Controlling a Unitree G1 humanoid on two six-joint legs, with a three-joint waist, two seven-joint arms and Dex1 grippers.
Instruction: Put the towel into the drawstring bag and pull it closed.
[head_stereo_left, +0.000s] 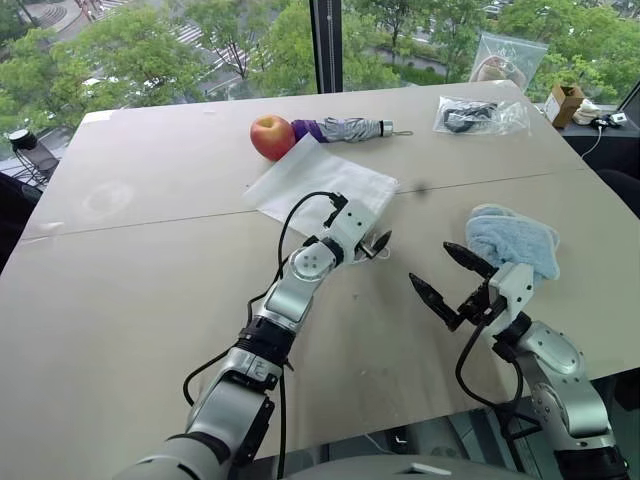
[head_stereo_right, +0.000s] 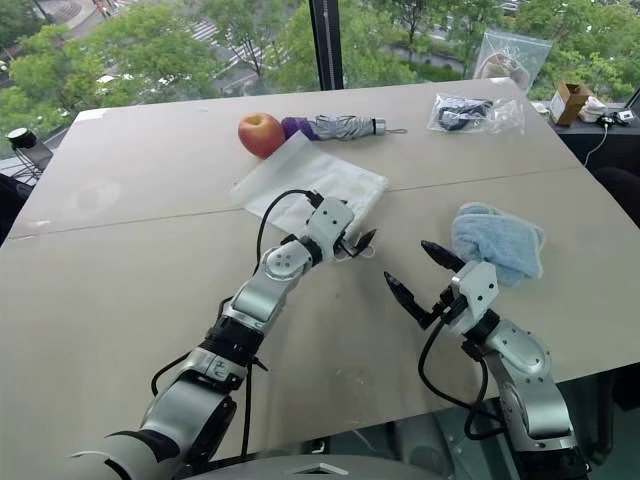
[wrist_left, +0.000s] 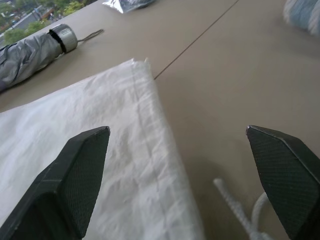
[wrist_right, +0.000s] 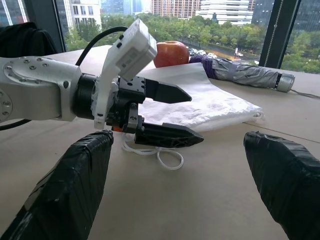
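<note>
On the worktop (head_stereo_left: 150, 300) the drawstring bag (head_stereo_left: 320, 185) lies flat, its long axis running from the apple toward the robot, cord loops (wrist_right: 160, 152) at the near end. The left hand (head_stereo_left: 372, 243), spread wide and empty, hovers right at that mouth. The towel (head_stereo_left: 515, 240) sits well off to the right, just beyond the right hand (head_stereo_left: 445, 275) (also wide, holding nothing), so that arm is the nearer one to fetch it.

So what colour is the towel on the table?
Light blue; the towel shows best in the right eye view, lying beside the right tool.

Towel (head_stereo_left: 515, 240): light blue. Drawstring bag (head_stereo_left: 320, 180): white. Apple (head_stereo_left: 272, 137): red-yellow. Umbrella (head_stereo_left: 345, 129): grey with purple. Table (head_stereo_left: 150, 300): beige. Gripper fingers (head_stereo_left: 432, 298): black.
</note>
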